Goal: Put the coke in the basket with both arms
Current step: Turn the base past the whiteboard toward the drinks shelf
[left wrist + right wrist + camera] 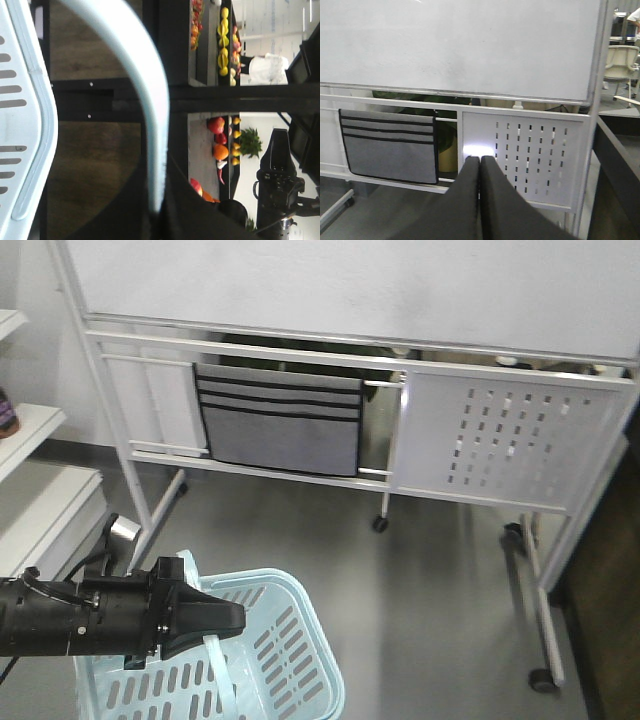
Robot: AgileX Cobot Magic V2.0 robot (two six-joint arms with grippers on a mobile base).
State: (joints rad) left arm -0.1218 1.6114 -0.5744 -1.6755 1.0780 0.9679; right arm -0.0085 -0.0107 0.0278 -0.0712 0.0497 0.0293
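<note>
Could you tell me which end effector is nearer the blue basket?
Left. The left end effector holds the light blue plastic basket by its handle; the right end effector faces a whiteboard, no basket in view.

I see the basket (300, 640) as smooth pale-blue plastic with a slight gloss. The right fingers (497, 210) look matt black and smooth. The pouch (280, 430) is grey woven cloth. The panel (510, 440) is white painted metal. The floor (420, 570) has a dull sheen.

Mock shop, basket (300, 650), produce shelves (200, 145), whiteboard (350, 285)
</note>
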